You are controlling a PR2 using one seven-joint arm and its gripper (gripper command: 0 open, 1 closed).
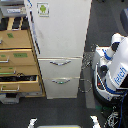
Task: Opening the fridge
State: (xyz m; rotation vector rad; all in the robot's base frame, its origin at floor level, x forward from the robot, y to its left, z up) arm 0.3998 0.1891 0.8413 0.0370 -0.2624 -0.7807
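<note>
The tall white fridge point(60, 30) stands in the middle of the exterior view. Its large upper door looks shut. A long dark handle point(32, 22) runs down the door's left edge, and a green-logo sticker point(43, 8) sits near the top. Below are two drawers with silver handles, the upper point(61, 63) and the lower point(61, 80), both shut. Two white tips point(32, 122) point(95, 121) poke in at the bottom edge, and I cannot tell what they belong to.
A wooden drawer cabinet point(17, 57) stands against the fridge on the exterior view's left, with one lower drawer pulled out. A white and blue robot point(114, 67) with cables stands on the exterior view's right. Dark floor point(60, 110) lies in front.
</note>
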